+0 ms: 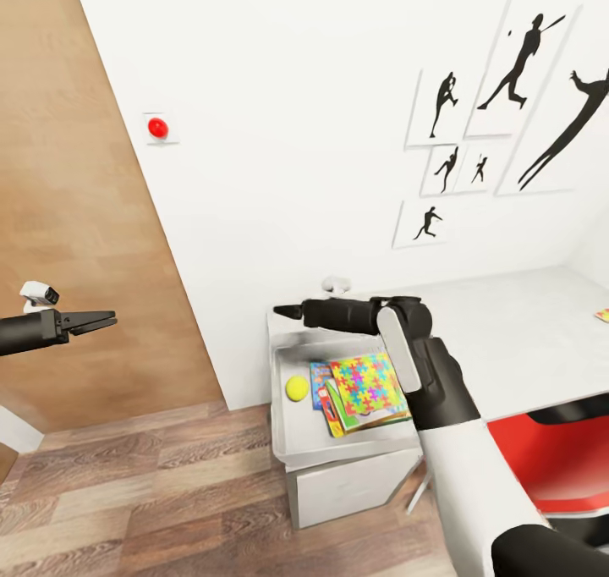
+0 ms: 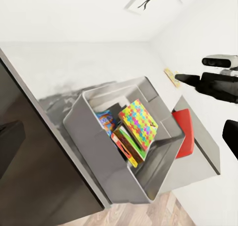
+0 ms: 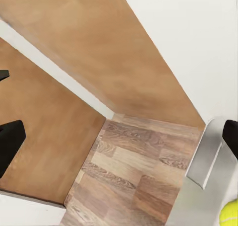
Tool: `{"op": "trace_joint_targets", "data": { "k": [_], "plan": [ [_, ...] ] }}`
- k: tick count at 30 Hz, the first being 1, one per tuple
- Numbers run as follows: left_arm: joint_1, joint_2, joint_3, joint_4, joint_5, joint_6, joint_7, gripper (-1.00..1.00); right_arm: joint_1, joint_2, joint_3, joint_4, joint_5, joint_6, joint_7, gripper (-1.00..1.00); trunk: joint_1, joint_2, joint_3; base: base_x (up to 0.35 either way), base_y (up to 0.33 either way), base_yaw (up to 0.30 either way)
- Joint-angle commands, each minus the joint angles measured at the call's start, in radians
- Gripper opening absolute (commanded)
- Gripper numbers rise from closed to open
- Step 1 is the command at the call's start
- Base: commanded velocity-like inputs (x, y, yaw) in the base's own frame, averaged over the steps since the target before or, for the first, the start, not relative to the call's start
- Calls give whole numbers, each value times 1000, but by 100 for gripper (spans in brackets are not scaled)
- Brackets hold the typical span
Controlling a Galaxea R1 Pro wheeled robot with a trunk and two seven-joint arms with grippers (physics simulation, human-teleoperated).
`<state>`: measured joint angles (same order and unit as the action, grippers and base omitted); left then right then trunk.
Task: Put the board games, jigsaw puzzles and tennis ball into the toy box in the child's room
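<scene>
The light-grey toy box (image 1: 292, 442) sits on the left end of the table (image 1: 516, 340). Inside lie the yellow-green tennis ball (image 1: 296, 387), three board games (image 1: 321, 384) and, on top of them, a multicoloured jigsaw puzzle (image 1: 368, 382). The left wrist view looks into the toy box (image 2: 91, 136), with the jigsaw puzzle (image 2: 139, 122) leaning on the board games (image 2: 125, 147). My right gripper (image 1: 281, 311) hovers open above the box's far left corner, holding nothing. My left gripper (image 1: 108, 319) hangs open over the floor, well left of the table. Another flat colourful slab (image 1: 602, 315) lies at the table's far right.
A wooden door (image 1: 76, 222) fills the left side, with plank floor (image 1: 152, 492) below it. A red chair (image 1: 550, 458) is tucked under the table beside my right arm. Black sports silhouettes (image 1: 507, 95) hang on the white wall. White drawers (image 1: 347, 484) stand under the toy box.
</scene>
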<state>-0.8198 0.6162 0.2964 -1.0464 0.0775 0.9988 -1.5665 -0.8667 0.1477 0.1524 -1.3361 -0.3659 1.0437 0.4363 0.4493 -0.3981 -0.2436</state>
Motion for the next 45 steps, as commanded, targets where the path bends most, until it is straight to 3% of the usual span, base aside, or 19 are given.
{"op": "trace_joint_targets", "data": {
  "k": [1,3,5,8,11,14,16,24,33,39,45],
  "plan": [
    [-1,0,0,0,-1,11,-4,100,13,-21,-25,-28,-19,3,32,100,1,-2,0,0,0,0],
    [-1,0,1,0,-1,11,-4,100,30,-44,-53,-48,-51,3,55,100,1,-2,3,0,0,0],
    [-1,0,1,0,-1,11,-4,100,64,-94,-124,-71,-124,3,98,100,1,-2,6,0,-3,0],
    [-1,0,1,0,-1,11,-4,100,94,-143,-191,-81,-182,3,134,100,1,-2,11,0,-38,0],
    [-1,0,0,0,-1,11,-4,100,147,-211,-264,-84,-233,3,195,100,1,-2,16,0,-80,0],
    [2,0,1,0,-1,10,-4,100,234,-284,-352,-85,-273,3,351,100,1,-2,21,0,-48,0],
    [20,0,1,0,0,10,-4,100,310,-311,-426,-84,-282,-6,485,100,1,-2,24,0,-15,-6],
    [91,-1,1,0,5,7,-4,100,476,-328,-561,-83,-284,-156,731,100,1,-2,38,0,-5,-44],
    [185,-5,3,13,9,5,-4,100,605,-325,-588,-81,-280,-308,903,100,1,-2,52,0,-1,-74],
    [221,-10,3,67,12,-11,-4,100,638,-329,-592,-80,-279,-367,946,100,1,-2,62,0,0,-99],
    [230,-13,3,172,14,-94,-4,100,645,-330,-592,-77,-278,-380,956,100,1,-2,72,0,0,-105]
  ]
}}
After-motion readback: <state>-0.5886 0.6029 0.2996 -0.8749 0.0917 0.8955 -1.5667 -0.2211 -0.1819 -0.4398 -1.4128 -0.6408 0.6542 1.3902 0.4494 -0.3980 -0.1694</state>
